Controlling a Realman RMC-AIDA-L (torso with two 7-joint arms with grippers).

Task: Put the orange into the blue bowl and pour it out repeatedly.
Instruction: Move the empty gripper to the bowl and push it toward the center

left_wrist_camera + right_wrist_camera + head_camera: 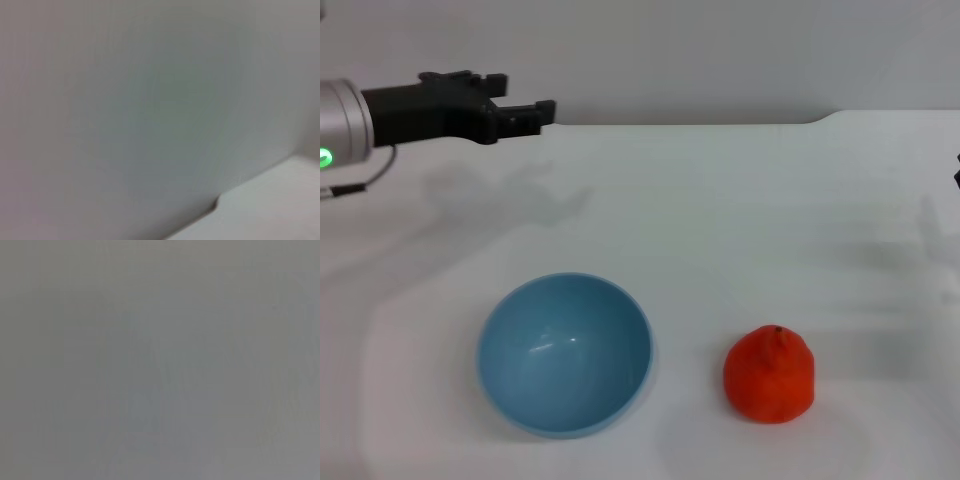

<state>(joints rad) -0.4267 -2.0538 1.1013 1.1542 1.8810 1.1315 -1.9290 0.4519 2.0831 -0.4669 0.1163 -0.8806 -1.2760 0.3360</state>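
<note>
The left hand (542,111) hangs high over the far left of the bench (740,210), well apart from everything on it; its dark fingers point toward the middle, and they are spread open, with nothing held between them. Below it and nearer the robot, the blue bowl (565,355) stands upright on the bench with nothing inside. To the right of the bowl, with a clear gap of bare bench between them, the orange (769,374) sits on its own, its stem nub up. Only a dark sliver at the far right edge hints at the right arm, and its hand is not visible. Both wrist cameras show only plain pale surfaces. Judging by this, the current round is at its start: the fruit is yet to be picked up, dropped into the bowl and tipped out
</note>
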